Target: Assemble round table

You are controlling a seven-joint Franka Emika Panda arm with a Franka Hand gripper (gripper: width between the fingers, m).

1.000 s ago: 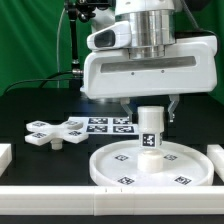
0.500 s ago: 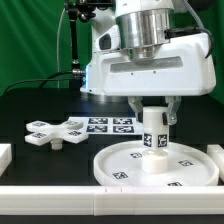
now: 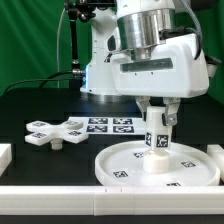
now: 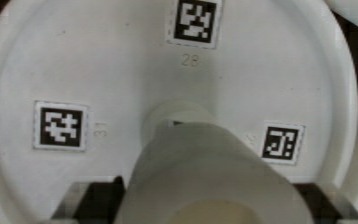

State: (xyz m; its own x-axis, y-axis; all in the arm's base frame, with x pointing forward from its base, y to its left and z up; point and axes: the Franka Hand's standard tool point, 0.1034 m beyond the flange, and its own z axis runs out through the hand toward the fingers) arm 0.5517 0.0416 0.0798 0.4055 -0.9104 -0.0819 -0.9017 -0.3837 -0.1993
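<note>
The large round rimmed disc [image 3: 112,160] lies flat near the front of the table. The short thick cylinder [image 3: 155,142] stands upright on the disc's middle. My gripper [image 3: 156,112] comes straight down over the cylinder's top, with a finger on each side of the tagged block standing there, and is shut on the block. In the wrist view the block [image 4: 202,150] fills the space between the dark fingers [image 4: 98,200], with the tagged disc [image 4: 87,60] below it. The cross-shaped piece [image 3: 55,131] lies on the black table towards the exterior view's left, apart from the gripper.
The marker board [image 3: 105,124] lies flat behind the disc. A white rail [image 3: 100,195] runs along the front edge, with white blocks at the exterior view's left [image 3: 5,155] and right [image 3: 215,152]. A green backdrop stands behind.
The arm's hand has shifted and turned towards the exterior view's right while staying over the cylinder. The cylinder stays upright on the disc. The cross piece has not moved.
</note>
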